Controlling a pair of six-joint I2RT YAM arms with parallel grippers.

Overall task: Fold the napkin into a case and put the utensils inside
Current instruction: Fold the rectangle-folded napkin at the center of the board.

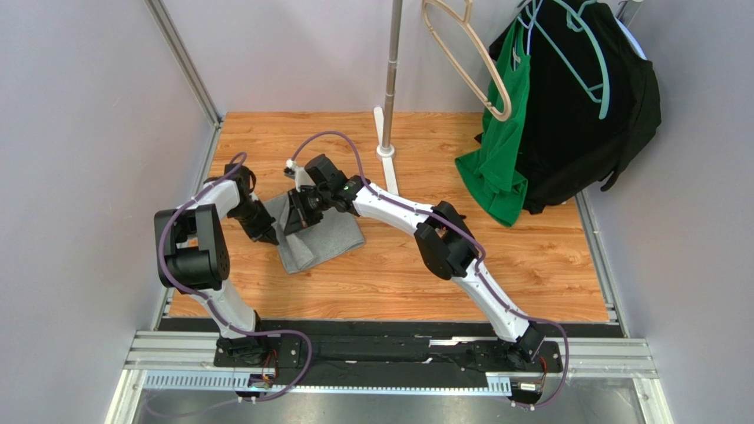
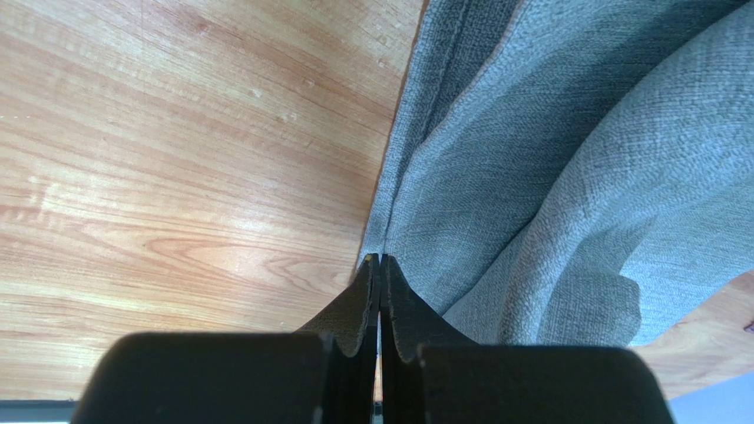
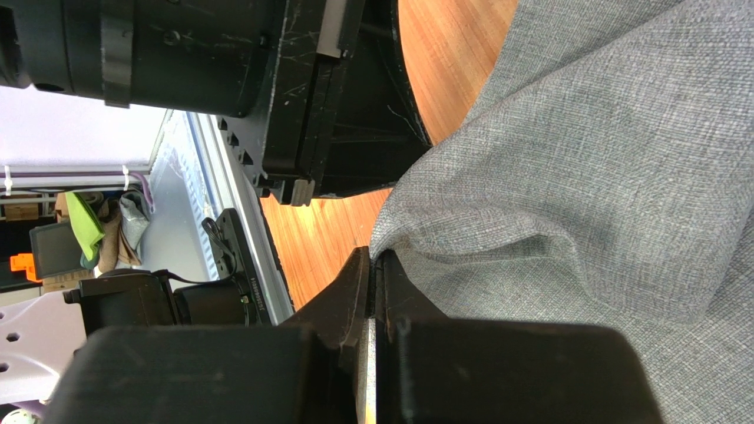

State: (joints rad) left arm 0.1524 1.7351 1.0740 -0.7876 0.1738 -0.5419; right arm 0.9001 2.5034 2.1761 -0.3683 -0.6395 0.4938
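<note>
Our left gripper (image 2: pixel 379 265) has its two black jaws pressed together on the hemmed edge of the napkin (image 2: pixel 549 159), a large, soft, heather-grey woven cloth. Our right gripper (image 3: pixel 375 265) is likewise clamped on a fold of the same cloth, very close to the left one.

From above, the napkin lies on the light wooden table (image 1: pixel 531 256), left of centre, under the right gripper and just to the right of the left one. It is bunched into a loose, roughly square shape, with raised folds where the jaws pinch it.

We judge the task to be at an early stage. The cloth is partly doubled over but is not yet the long, narrow, layered case. We cannot find the two slim utensils, one dark purple and one silvery, in any view. The folds that remain, and slipping the utensils inside, appear not yet done.
</note>
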